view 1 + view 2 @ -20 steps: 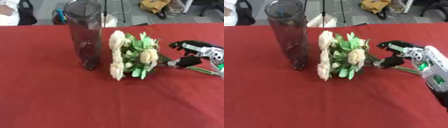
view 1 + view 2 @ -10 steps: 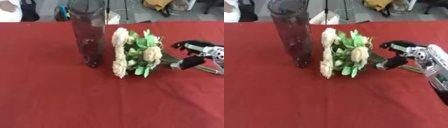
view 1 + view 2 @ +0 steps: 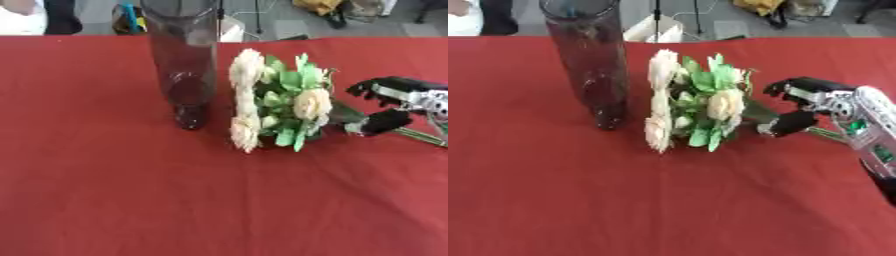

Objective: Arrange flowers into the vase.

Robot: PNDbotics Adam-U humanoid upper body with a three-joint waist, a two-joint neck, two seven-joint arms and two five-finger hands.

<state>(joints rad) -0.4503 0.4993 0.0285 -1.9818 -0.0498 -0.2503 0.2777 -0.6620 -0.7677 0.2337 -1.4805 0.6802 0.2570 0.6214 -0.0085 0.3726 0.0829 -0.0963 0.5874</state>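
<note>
Right eye view is showing the right hand (image 3: 802, 107) sitting at the stem end of the bouquet (image 3: 693, 100), fingers curved above and thumb below, with a gap between them that spans the stems (image 3: 826, 133); whether the thumb is touching the stems I cannot tell, and nothing is being gripped yet. The bouquet is lying on its side on the red tablecloth (image 3: 623, 200), cream blooms and green leaves pointing toward the vase (image 3: 588, 60), stems trailing off under the hand toward the robot's right. The vase, a tall dark glass cylinder, is standing upright just beside the flower heads, apart from them. The left hand is showing in neither view. Judging from this, the bunch is looking light and floppy at the head end, with petals that would bruise or shed if squeezed, so the stiffer stems just behind the foliage are seeming the sensible place to close on. Held there, the heads are likely to droop, and the bunch will need turning stems-down before going into the wide mouth of 1 tall, tippable vase.
</note>
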